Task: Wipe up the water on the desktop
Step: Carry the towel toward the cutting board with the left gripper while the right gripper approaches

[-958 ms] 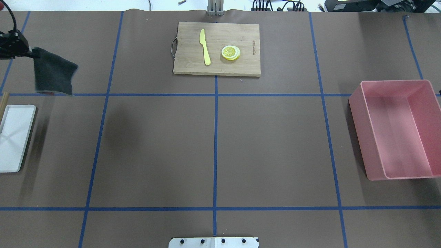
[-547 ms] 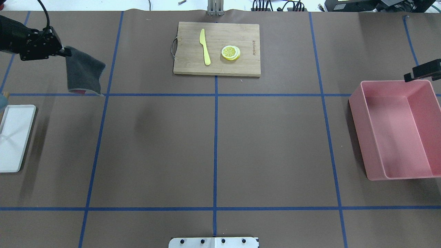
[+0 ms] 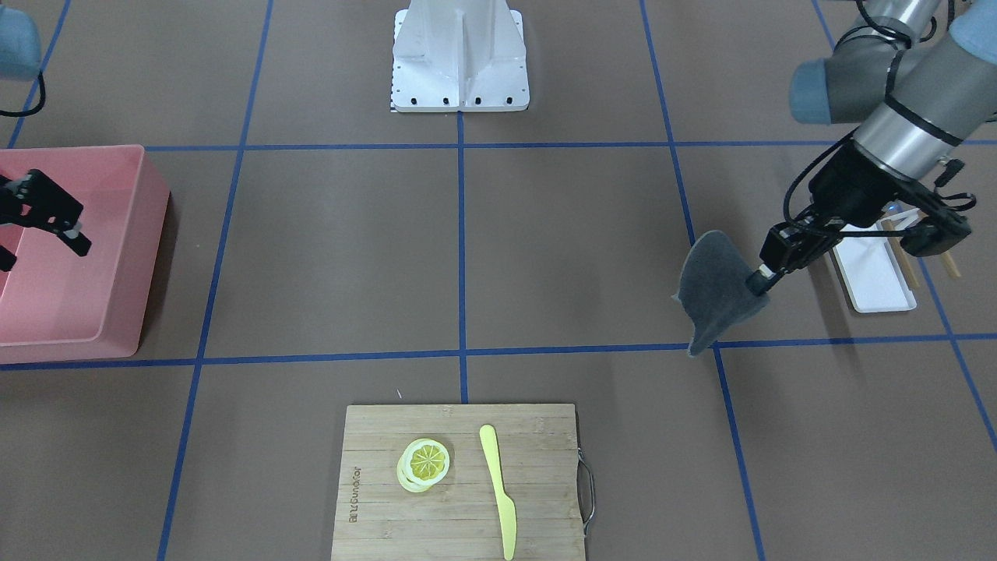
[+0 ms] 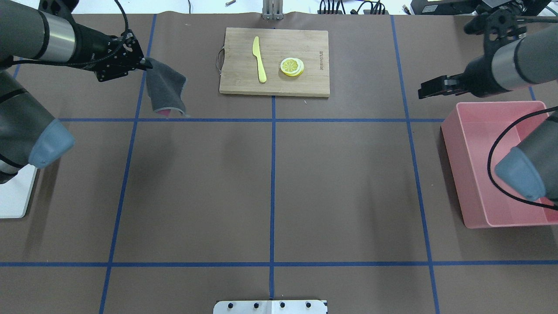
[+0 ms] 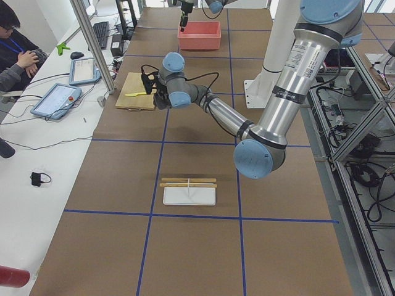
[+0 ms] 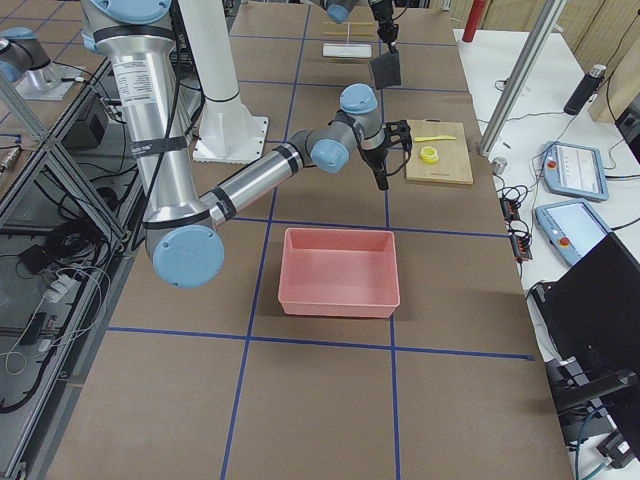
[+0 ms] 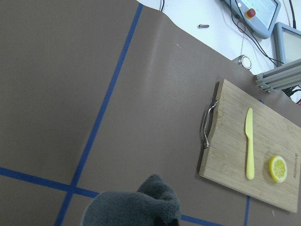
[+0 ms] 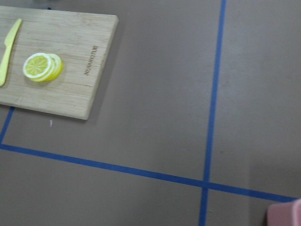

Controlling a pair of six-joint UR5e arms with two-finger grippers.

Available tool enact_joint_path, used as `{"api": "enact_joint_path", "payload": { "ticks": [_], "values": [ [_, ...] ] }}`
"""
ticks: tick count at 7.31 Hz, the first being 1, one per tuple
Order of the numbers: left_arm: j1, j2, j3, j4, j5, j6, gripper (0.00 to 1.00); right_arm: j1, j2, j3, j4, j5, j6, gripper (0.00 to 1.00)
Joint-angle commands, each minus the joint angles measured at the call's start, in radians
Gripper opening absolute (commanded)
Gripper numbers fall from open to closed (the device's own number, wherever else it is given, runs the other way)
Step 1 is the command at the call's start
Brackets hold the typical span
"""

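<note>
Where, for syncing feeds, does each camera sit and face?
Front-facing: across the brown desktop, facing the robot; left gripper grips a dark grey cloth.
Overhead: behind robot, looking down; left arm, right arm.
Exterior left: desktop's left end; left arm near.
Exterior right: right end; right arm near.
Left wrist: down past cloth onto rectangular bamboo cutting board.
Right wrist: down onto board; no body.
Both wrists see the board.

Cutting board (image 4: 274, 61): far centre of the desktop (image 4: 348, 183)
Knife (image 4: 259, 59): on board, beside lemon slices (image 4: 292, 66)
Bin (image 4: 455, 165): robot's right side
Tray (image 4: 13, 196): robot's left side
</note>
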Motion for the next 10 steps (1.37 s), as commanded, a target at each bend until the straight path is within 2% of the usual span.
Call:
{"api": "enact_joint_path", "payload": {
  "ticks": [1, 3, 5, 7, 10],
  "values": [
    [0.070, -0.072, 0.010, 0.003, 0.071, -0.205, 0.00, -0.213, 0.091, 0.018, -0.001, -0.271, 0.009, 0.99],
    [0.145, -0.204, 0.041, 0.106, 0.169, -0.396, 0.00, -0.300, 0.146, 0.018, -0.002, -0.356, 0.009, 0.99],
    [0.205, -0.269, 0.050, 0.129, 0.248, -0.492, 0.00, -0.403, 0.175, 0.013, -0.004, -0.512, 0.008, 0.99],
    [0.210, -0.310, 0.044, 0.135, 0.244, -0.548, 0.00, -0.469, 0.177, 0.012, -0.004, -0.605, 0.008, 0.99],
    [0.257, -0.332, 0.024, 0.129, 0.238, -0.554, 0.00, -0.503, 0.182, 0.011, -0.004, -0.656, 0.008, 0.99]
  ]
}}
